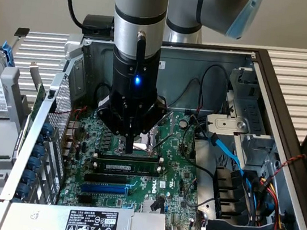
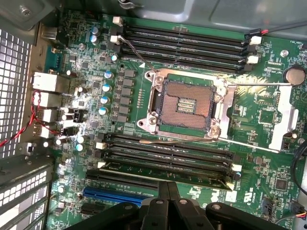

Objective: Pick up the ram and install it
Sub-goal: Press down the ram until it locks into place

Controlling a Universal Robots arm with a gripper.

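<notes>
- The gripper (image 1: 130, 146) hangs straight down inside the open computer case (image 1: 271, 91), its fingers drawn together to a narrow tip with nothing between them.
- That tip comes down right at the ram (image 1: 126, 158), near the middle of its length; from the exterior view I cannot tell whether it presses on the top edge or stops just short of it.
- In the wrist view the gripper (image 2: 168, 191) shows as dark closed fingers just beside the ram (image 2: 163, 171).
- The ram stands on edge in one of the long black memory slots (image 2: 168, 152) on the green motherboard (image 1: 174, 169), in the group of slots between the processor socket (image 2: 184, 104) and the blue expansion slot (image 1: 104, 188).
- Its long axis runs along the slots, from the exterior view's left to the exterior view's right, parallel to the blue expansion slot.
- It looks level from end to end, with white latches (image 2: 236, 168) at the slot ends.
- A second bank of memory slots (image 2: 184, 45) lies on the far side of the processor socket.
- A power supply with a black label (image 1: 91, 224) sits at the near edge of the case in the exterior view.
</notes>
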